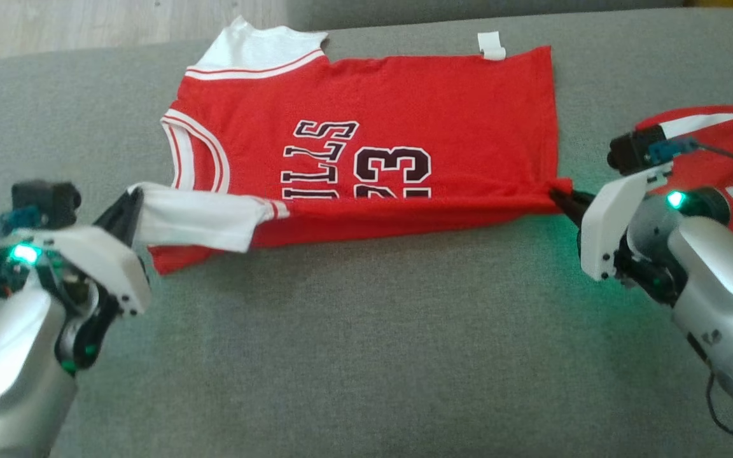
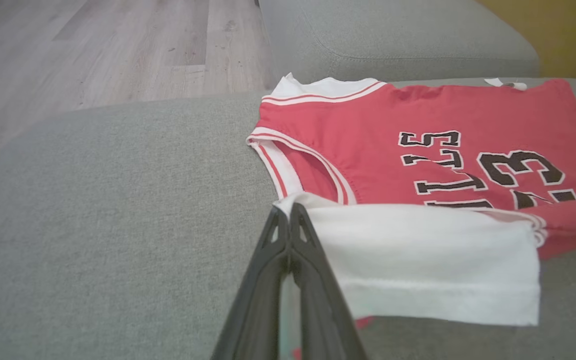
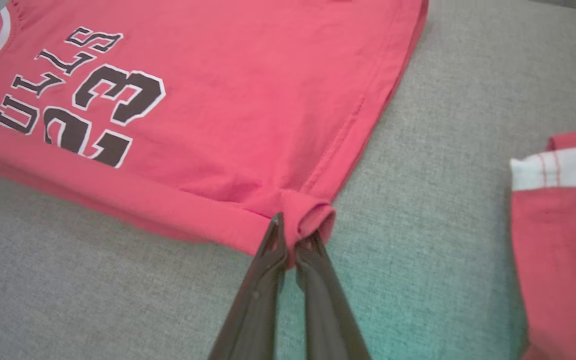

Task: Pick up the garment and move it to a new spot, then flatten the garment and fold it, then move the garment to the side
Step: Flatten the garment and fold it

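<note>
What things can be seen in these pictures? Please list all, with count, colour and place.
red jersey: one, red with white sleeves, spread on the seat cushion
white label: one, white, at the jersey's far hem corner
second garment: one, red and white, right of the jersey
seat cushion: one, grey, under both garments
rear cushion: one, grey, behind the seat cushion
wooden floor: one, pale brown, beyond the cushions
left gripper: one, dark, shut on the jersey's white sleeve
right gripper: one, dark, shut on the jersey's hem corner
</note>
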### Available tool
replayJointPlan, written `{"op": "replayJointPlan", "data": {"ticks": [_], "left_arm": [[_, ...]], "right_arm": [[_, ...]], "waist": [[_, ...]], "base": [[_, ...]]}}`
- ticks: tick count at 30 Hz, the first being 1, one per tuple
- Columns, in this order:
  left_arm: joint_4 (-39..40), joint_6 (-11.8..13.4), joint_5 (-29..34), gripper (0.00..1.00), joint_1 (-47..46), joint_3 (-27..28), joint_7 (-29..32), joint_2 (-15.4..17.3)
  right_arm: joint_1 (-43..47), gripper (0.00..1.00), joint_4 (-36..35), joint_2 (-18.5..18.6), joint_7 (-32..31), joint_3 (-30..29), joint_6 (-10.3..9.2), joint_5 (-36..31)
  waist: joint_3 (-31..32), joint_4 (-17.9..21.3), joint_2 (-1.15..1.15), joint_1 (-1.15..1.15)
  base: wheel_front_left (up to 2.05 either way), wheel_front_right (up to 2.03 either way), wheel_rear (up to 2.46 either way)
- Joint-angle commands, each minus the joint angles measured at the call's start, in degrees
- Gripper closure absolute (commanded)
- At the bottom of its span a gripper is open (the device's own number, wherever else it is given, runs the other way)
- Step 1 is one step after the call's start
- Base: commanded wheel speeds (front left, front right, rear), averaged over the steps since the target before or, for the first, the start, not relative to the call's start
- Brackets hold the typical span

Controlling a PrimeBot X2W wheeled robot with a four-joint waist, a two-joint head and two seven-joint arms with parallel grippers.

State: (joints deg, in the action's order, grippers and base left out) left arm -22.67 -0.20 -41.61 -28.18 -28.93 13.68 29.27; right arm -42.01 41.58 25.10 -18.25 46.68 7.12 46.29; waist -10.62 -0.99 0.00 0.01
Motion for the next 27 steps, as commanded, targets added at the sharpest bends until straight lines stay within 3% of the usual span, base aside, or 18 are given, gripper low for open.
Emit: {"op": "replayJointPlan", "data": {"ticks": [1, 8, 9, 10, 16, 20, 23, 27], "left_arm": [[-0.09, -0.41, 0.82, 1.0, -4.68, 1.84, 0.43, 1.89], [-6.37, -2.29, 2.8, 1.0, -11.74, -0.38, 1.98, 0.43], [-7.45, -2.38, 3.24, 0.51, -13.16, -0.54, 1.68, 0.09], [-8.38, -2.21, 3.75, 0.0, -14.72, -0.42, 0.62, -0.34], [-13.09, -0.23, 4.6, 0.0, -22.87, 3.72, -14.13, -4.81], [-15.14, -0.8, 3.66, 0.0, -24.38, 6.19, -24.23, -7.71], [-15.08, -1.62, 3.75, 0.0, -22.57, 7.75, -28.06, -9.48], [-9.72, -1.47, 5.85, 0.0, -17.61, 11.17, -28.63, -11.15]], "right_arm": [[-2.07, 1.0, -0.8, -0.13, -0.23, 0.19, 0.36, -0.41], [-5.8, 1.0, 0.58, -0.97, -0.08, 0.48, 0.36, -1.22], [-6.73, 0.05, 1.23, -1.1, 0.91, -0.08, 0.36, -1.63], [-7.69, 0.0, 2.0, -1.45, 1.92, -0.77, 0.36, -1.91], [-13.07, 0.0, 7.47, -4.02, 11.89, -6.6, 0.36, -3.64], [-14.2, 0.0, 9.46, -5.23, 20.96, -9.41, 0.36, -5.32], [-13.24, 0.0, 9.84, -5.54, 30.4, -10.96, 0.36, -8.91], [-9.85, 0.0, 7.02, -6.83, 33.14, -16.04, 0.36, -13.32]], "waist": [[-0.62, 0.28, 0.0, -0.01], [-3.15, 1.21, 0.0, -0.01], [-3.54, 1.3, 0.0, -0.01], [-3.95, 1.43, 0.0, -0.01], [-5.07, 1.73, 0.0, -0.01], [-4.29, 1.47, 0.0, -0.01], [-2.58, 0.99, 0.0, -0.01], [-0.56, 0.5, 0.0, -0.01]], "base": [[0.0, 0.0, 0.0], [0.0, 0.0, 0.0], [0.0, 0.0, 0.0], [0.0, 0.0, 0.0], [0.0, 0.0, 0.0], [0.0, 0.0, 0.0], [0.0, 0.0, 0.0], [0.0, 0.0, 0.0]]}}
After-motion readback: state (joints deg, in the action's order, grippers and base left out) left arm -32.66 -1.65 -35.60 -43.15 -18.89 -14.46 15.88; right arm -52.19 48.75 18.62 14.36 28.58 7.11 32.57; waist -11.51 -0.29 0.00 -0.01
